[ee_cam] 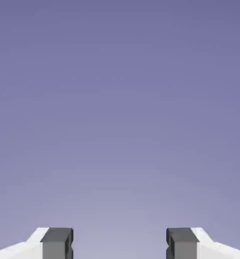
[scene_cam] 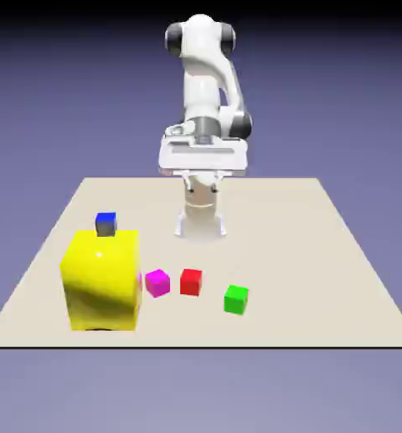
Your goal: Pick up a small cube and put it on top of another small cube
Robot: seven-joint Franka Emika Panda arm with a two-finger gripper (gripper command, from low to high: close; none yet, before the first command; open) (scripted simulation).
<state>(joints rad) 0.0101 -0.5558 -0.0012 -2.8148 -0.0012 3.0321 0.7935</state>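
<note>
The small red cube sits on the table toward the near edge, between a magenta cube and a green one. The small blue cube shows at the far top edge of the big yellow block; whether it rests on the block or stands behind it I cannot tell. My gripper hangs high above the table's far middle, well away from both cubes. In the hand view the gripper is open, its two grey fingertips wide apart with only the backdrop between them.
A big yellow block stands at the exterior view's left. A magenta cube lies just left of the red one, and a green cube lies to its right, nearer the front edge.
</note>
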